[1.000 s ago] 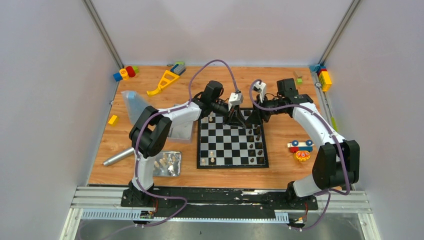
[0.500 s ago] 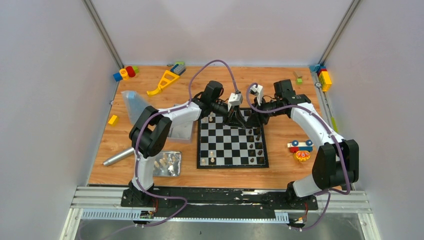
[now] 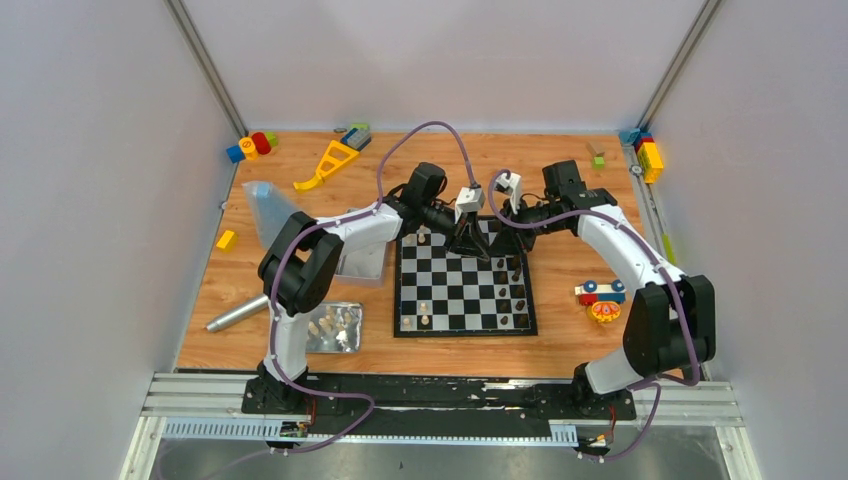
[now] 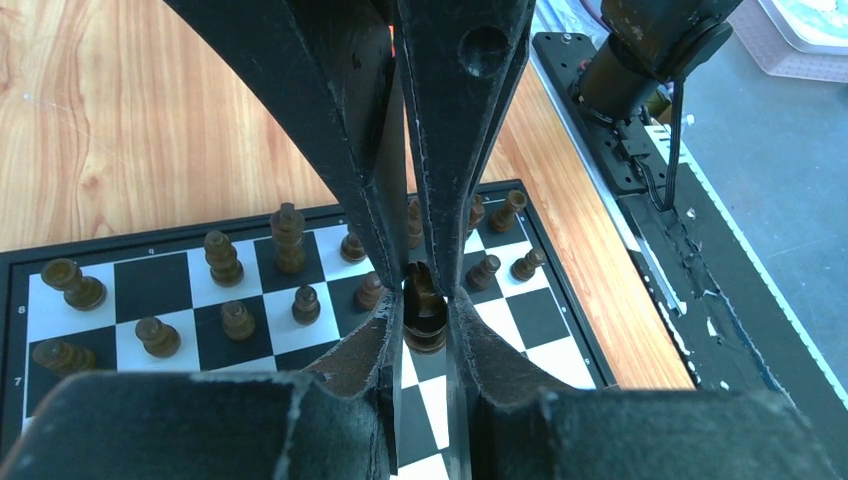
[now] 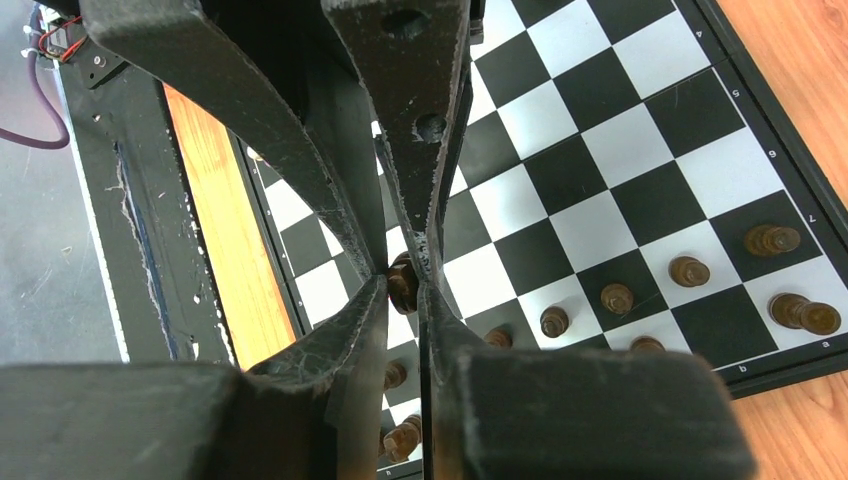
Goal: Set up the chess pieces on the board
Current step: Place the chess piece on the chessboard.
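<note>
Currently mid-handover: grips one dark piece point(image 4: 425, 320) in the narrow left claw point(image 4: 425, 300) at the far edge of the board point(image 3: 450, 290), and closes the right claw point(image 5: 405, 275) on the same piece. Probably calls next for releasing it from the left claw, leaving it in the right.
</note>
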